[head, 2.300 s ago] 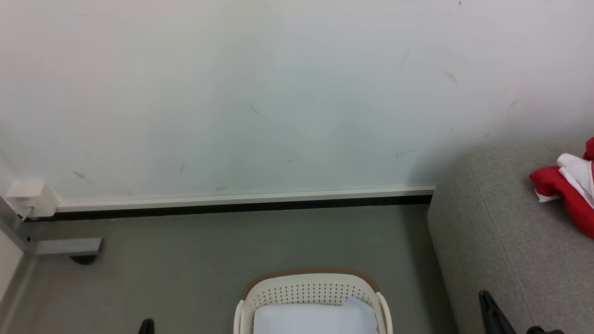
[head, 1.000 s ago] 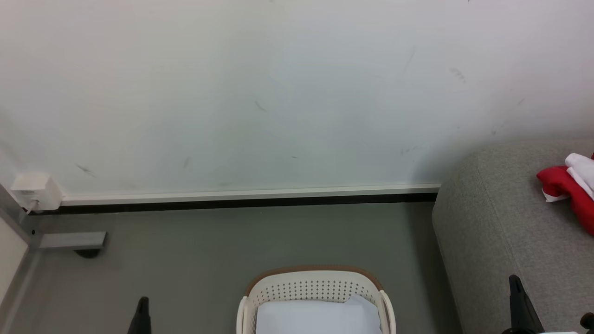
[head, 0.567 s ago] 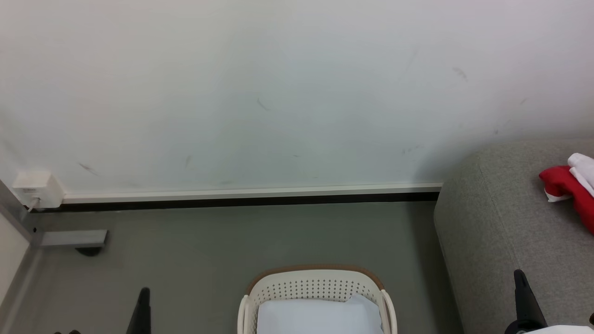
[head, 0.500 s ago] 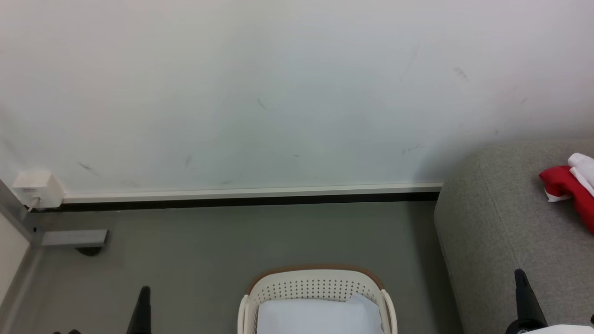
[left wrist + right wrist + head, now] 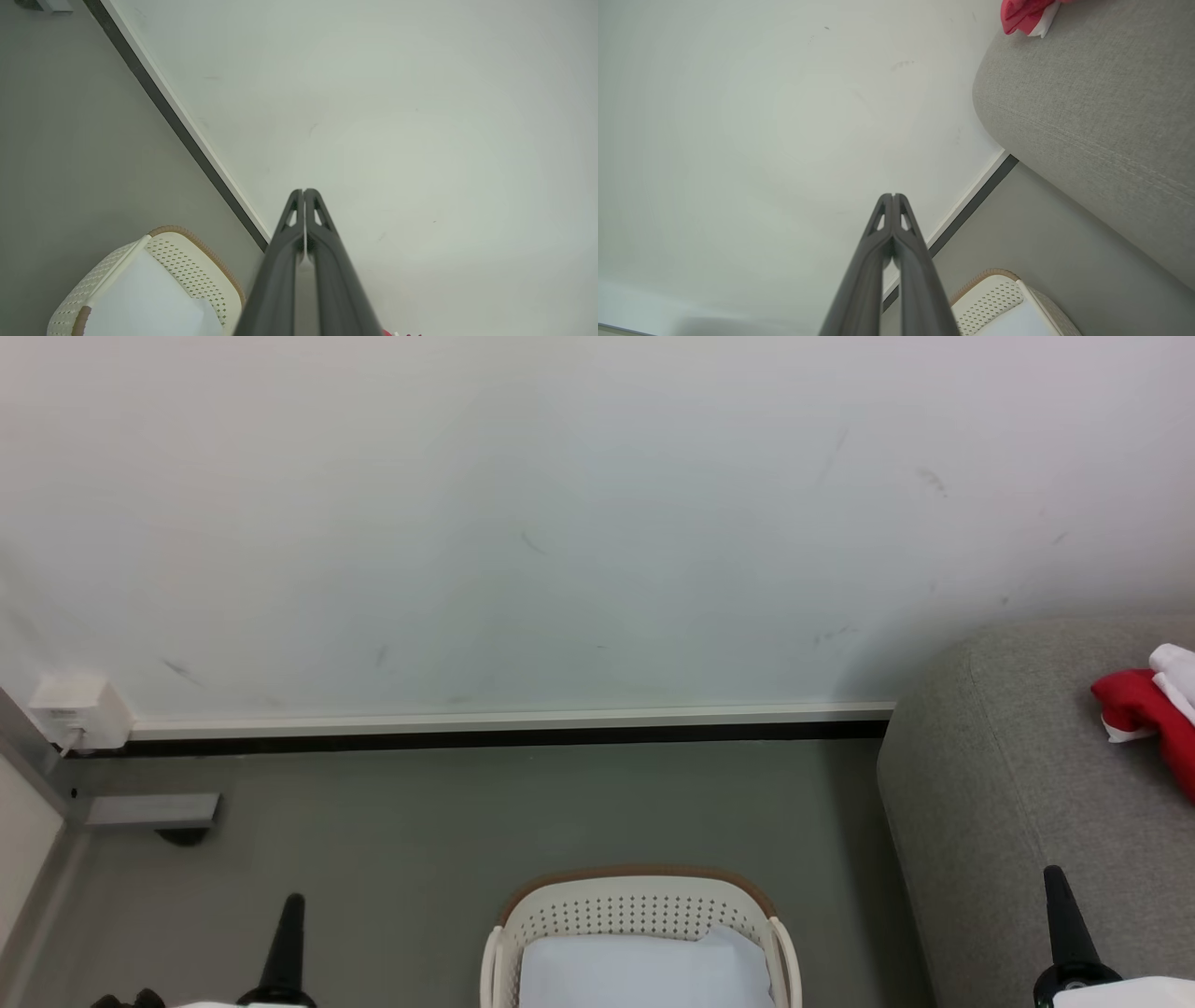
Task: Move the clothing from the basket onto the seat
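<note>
1. Since the earlier frame, the left gripper at 7 o'clock and the right gripper at 5 o'clock stand higher.
2. Both pincers are closed, holding nothing.
3. The clothing lies on the seat at 3 o'clock.
4. The basket sits at 6 o'clock.

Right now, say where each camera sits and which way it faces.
Head view: on the head, facing forward and down at wall, floor, basket and seat bearing the clothing; left gripper and right gripper at the bottom edge.
Left wrist view: on that wrist, along shut fingers toward the wall; basket lower left.
Right wrist view: on that wrist, along shut fingers toward the wall; seat upper right.
Shared: both wrist views show the basket.
</note>
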`<state>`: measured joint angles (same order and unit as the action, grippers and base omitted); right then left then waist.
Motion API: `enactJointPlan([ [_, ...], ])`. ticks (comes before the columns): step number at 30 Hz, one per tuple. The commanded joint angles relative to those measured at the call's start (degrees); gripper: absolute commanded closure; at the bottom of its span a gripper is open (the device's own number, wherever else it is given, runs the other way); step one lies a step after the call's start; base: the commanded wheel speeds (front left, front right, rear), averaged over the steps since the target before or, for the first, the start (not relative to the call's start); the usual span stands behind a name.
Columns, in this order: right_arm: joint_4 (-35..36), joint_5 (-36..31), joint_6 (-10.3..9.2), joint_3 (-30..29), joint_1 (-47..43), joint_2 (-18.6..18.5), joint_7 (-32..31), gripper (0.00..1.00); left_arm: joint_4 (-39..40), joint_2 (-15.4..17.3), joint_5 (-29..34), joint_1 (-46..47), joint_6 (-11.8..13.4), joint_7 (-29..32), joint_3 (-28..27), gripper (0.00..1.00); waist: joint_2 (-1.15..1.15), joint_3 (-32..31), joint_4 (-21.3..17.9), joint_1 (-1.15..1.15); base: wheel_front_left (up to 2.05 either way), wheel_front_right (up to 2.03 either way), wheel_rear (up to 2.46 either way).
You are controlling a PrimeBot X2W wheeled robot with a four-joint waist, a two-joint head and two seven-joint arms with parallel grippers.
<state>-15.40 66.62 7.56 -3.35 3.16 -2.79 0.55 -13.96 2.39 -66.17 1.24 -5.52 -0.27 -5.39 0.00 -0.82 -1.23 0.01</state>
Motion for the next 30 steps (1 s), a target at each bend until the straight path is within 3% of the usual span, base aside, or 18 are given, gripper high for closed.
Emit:
enactJointPlan([
  [1,0.66,1.77,-0.08,-0.33,0.97,-0.45,-0.41,1.00,0.42,0.50,-1.85,1.19,-0.40,0.48,-0.37,1.00,0.00,0.03,0.04,-0.01,0.00,0.00,0.00],
  [30,1.21,15.70,-0.11,-1.91,2.42,-0.45,-4.14,1.00,0.13,0.63,-15.96,3.63,-1.39,4.28,-0.88,1.00,0.00,0.53,0.65,-0.01,0.00,0.00,0.00],
])
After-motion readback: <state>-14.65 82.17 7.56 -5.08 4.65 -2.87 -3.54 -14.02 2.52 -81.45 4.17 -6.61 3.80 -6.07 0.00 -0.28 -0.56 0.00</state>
